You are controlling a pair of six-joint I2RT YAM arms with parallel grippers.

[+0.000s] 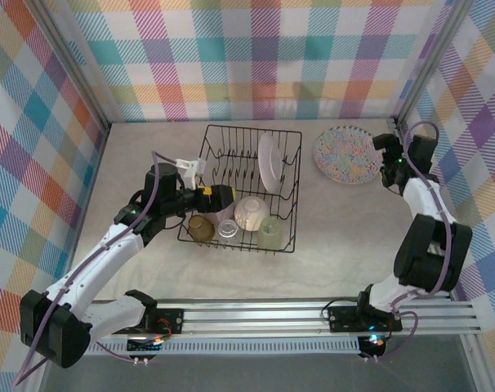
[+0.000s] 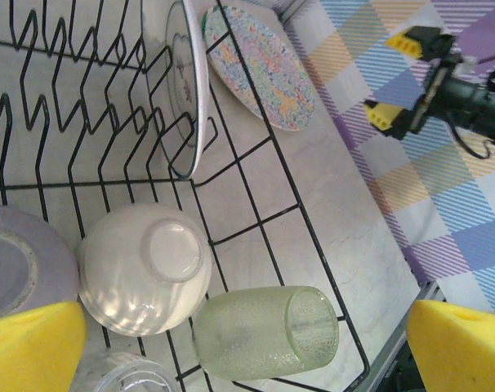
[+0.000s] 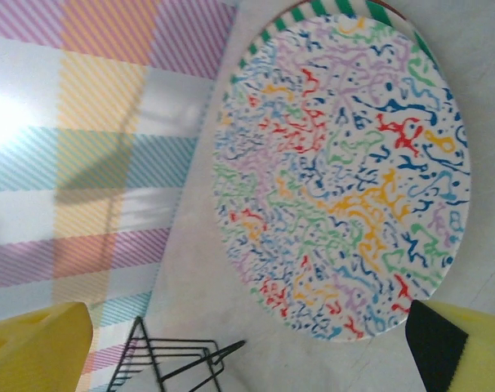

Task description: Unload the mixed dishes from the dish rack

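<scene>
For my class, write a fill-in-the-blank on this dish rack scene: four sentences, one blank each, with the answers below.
The white plate in the dish rack stands ____ between the dividers.
The cream bowl sits ____ down.
The pale green cup lies on its ____.
The squiggle-patterned plate lies on the table to the rack's ____.
Answers: upright; upside; side; right.
</scene>
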